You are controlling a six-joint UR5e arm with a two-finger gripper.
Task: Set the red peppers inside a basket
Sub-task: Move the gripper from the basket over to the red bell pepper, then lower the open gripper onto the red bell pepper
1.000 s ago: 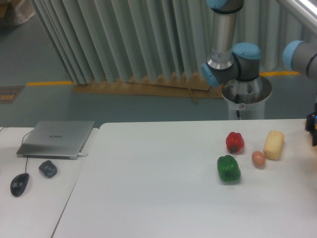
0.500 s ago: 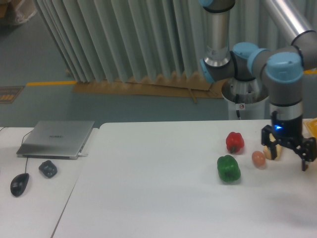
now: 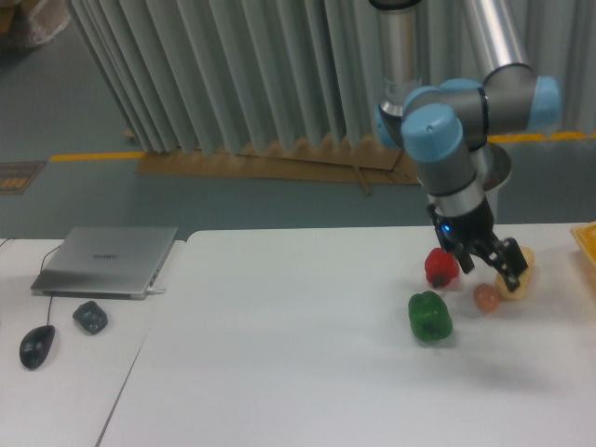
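The gripper (image 3: 488, 266) hangs over the right part of the white table (image 3: 307, 372), its 2 dark fingers spread apart with nothing between them. One finger (image 3: 463, 258) appears just beside the red pepper (image 3: 440, 267) in the view, at its right edge; whether it touches the pepper cannot be told. The other finger (image 3: 511, 273) lies in front of the pale yellow bread-like block (image 3: 521, 276), partly hiding it.

The red pepper stands on the table, not held, with the green bell pepper (image 3: 429, 316) near it toward the camera and slightly to the left. A small orange-brown ball (image 3: 485, 297) rests just beside the block and below the gripper in the view, apart from both peppers.

Only a yellow-orange sliver of the basket (image 3: 587, 241) shows at the right border of the frame, well apart from the red pepper.

On the neighbouring table to the left lie a closed silver laptop (image 3: 107, 260), a dark mouse (image 3: 36, 345) and a small dark lumpy object (image 3: 90, 317). A pleated grey curtain (image 3: 233, 74) hangs behind the tables, and the arm's blue-capped joints (image 3: 438, 135) rise above the gripper
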